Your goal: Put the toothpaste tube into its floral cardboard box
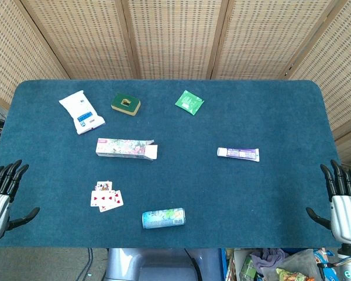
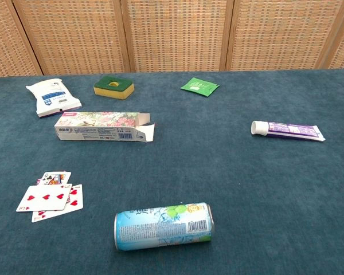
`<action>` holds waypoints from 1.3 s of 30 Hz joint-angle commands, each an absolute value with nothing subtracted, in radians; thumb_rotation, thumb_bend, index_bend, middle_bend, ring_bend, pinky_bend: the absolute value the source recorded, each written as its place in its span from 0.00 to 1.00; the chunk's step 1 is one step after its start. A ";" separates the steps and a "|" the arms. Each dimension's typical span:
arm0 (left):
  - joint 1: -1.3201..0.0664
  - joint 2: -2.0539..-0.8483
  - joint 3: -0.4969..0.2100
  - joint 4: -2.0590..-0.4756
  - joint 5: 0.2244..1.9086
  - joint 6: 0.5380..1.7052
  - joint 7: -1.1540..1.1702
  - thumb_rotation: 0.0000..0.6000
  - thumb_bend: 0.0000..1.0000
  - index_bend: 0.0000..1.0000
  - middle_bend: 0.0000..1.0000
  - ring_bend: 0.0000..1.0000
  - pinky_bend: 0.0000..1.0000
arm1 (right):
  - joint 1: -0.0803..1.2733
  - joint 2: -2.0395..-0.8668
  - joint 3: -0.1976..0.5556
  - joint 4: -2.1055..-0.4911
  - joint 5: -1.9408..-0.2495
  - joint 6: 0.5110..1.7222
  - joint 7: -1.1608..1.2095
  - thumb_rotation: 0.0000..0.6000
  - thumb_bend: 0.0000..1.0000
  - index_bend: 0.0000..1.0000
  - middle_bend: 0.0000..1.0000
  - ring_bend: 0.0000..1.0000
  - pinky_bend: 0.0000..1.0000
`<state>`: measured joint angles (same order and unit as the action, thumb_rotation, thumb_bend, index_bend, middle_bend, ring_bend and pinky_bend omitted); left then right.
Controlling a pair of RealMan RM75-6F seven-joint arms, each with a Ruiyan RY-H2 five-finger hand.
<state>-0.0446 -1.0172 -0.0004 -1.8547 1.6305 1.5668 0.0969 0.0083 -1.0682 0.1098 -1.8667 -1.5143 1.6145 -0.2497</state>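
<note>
The toothpaste tube [image 1: 238, 154] is seen lying flat on the blue table [image 1: 269, 111], on the right half, with its white cap turned toward the middle. The floral box [image 1: 124, 147] lies well apart from it, on the left half, and its end flaps on the side facing the tube are open. Nothing is inside the box as far as can be seen.

The left hand [image 1: 1, 196] is held at the left edge of the table, its fingers spread apart and nothing held in it. The right hand [image 1: 342, 199] is held at the right edge in the same way, fingers apart and empty.

Behind the box, a white tissue pack [image 1: 81, 112], a sponge [image 1: 126, 104] and a green sachet [image 1: 189, 102] are placed. Some playing cards [image 1: 106, 196] and a can [image 1: 163, 218] on its side are found near the front edge.
</note>
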 commanded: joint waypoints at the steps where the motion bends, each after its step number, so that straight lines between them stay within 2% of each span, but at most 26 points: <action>1: -0.045 -1.017 -0.001 -1.854 1.630 1.566 0.096 1.00 0.22 0.00 0.00 0.00 0.00 | 0.010 -1.070 0.109 -1.865 -1.514 1.612 -0.253 1.00 0.00 0.00 0.00 0.00 0.00; 8: -0.044 -1.018 -0.008 -1.850 1.623 1.572 0.089 1.00 0.22 0.00 0.00 0.00 0.00 | 0.058 -1.079 0.127 -1.847 -1.514 1.552 -0.241 1.00 0.00 0.00 0.00 0.00 0.00; 16: -0.055 -1.029 -0.029 -1.853 1.587 1.558 0.112 1.00 0.22 0.00 0.00 0.00 0.00 | 0.298 -1.057 0.238 -1.790 -1.349 1.200 -0.188 1.00 0.00 0.01 0.01 0.00 0.00; 21: -0.068 -1.039 -0.047 -1.852 1.542 1.535 0.128 1.00 0.22 0.00 0.00 0.00 0.00 | 0.438 -1.143 0.286 -1.678 -1.219 1.031 -0.197 1.00 0.00 0.09 0.10 0.01 0.01; 23: -0.074 -1.043 -0.057 -1.852 1.521 1.525 0.135 1.00 0.22 0.00 0.00 0.00 0.00 | 0.497 -1.202 0.301 -1.616 -1.146 0.962 -0.208 1.00 0.00 0.14 0.16 0.06 0.05; 30: -0.085 -1.044 -0.073 -1.853 1.484 1.511 0.141 1.00 0.22 0.00 0.00 0.00 0.00 | 0.606 -1.336 0.301 -1.486 -0.992 0.886 -0.299 1.00 0.00 0.24 0.26 0.14 0.12; 39: -0.095 -1.042 -0.082 -1.852 1.456 1.494 0.138 1.00 0.22 0.00 0.00 0.00 0.00 | 0.679 -1.482 0.284 -1.347 -0.849 0.902 -0.412 1.00 0.06 0.31 0.33 0.20 0.15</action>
